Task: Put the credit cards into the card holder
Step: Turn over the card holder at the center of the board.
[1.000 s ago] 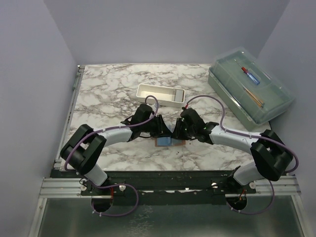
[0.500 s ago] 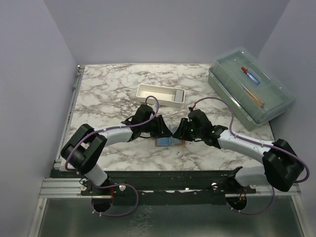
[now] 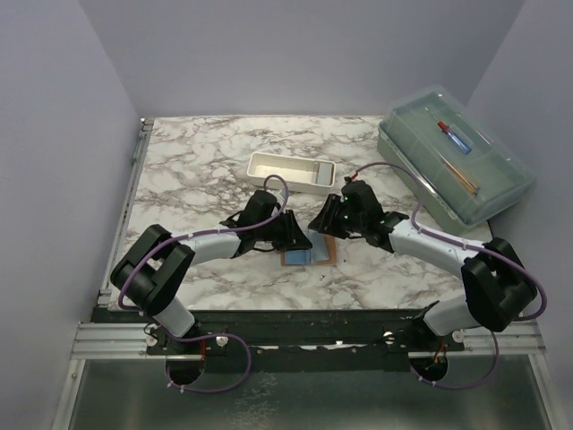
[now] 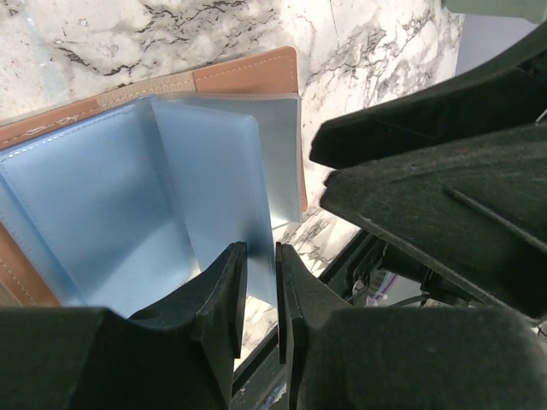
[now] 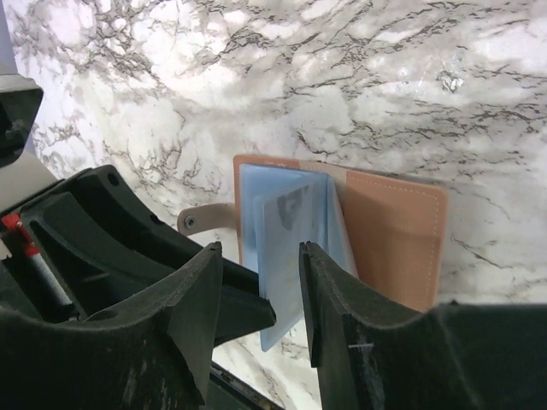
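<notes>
Tan card holder (image 5: 389, 235) lay open on the marble table (image 3: 197, 170) between both arms, left gripper (image 4: 259, 286) part open around a pale blue leaf (image 4: 214, 184) over its inside, right gripper (image 5: 261, 256) hung spread above it, white tray (image 3: 288, 183) beyond.

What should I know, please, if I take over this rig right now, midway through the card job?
Left gripper: part open around the lower edge of a pale blue leaf standing up out of the card holder. I cannot tell whether it is a credit card or a sleeve.
Right gripper: open, above the holder, holding nothing.
The holder lies open on the marble table, between the two grippers.
Done: the holder is open. Whether any card is seated cannot be seen.
Left: if the leaf is a card, probably seat it, then release.
</notes>
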Controlling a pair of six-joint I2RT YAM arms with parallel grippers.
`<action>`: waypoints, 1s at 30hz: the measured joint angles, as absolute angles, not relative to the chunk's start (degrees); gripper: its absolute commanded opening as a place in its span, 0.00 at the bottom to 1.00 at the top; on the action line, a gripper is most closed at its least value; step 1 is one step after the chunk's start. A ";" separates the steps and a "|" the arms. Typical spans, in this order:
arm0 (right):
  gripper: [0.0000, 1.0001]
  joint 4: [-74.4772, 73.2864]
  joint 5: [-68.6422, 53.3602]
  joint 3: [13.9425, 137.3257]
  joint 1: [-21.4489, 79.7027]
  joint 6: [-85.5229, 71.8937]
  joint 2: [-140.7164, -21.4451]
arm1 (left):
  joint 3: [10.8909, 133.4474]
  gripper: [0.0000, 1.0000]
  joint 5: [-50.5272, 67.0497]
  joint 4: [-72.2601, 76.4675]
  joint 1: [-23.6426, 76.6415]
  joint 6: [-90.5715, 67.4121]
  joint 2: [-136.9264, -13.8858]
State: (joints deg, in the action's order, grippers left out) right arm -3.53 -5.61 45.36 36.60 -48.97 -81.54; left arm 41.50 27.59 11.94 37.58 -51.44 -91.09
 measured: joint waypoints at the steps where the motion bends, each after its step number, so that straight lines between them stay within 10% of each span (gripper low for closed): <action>1: 0.45 -3.46 -5.63 45.89 36.60 -48.93 -82.39 | 41.47 0.25 27.59 11.99 37.58 -51.42 -91.09; 19: 0.25 -2.85 -5.63 48.69 36.40 -47.00 -88.73 | 41.34 0.24 27.57 12.43 37.58 -51.40 -91.09; 30: 0.12 -2.63 -5.58 48.62 36.36 -46.87 -88.90 | 40.29 0.51 27.42 12.56 37.45 -51.35 -91.07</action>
State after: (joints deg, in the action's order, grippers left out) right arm -2.63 -5.58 48.62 36.36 -46.87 -88.90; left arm 40.29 27.42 12.56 37.45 -51.35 -91.07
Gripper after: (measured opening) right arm 0.127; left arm 0.446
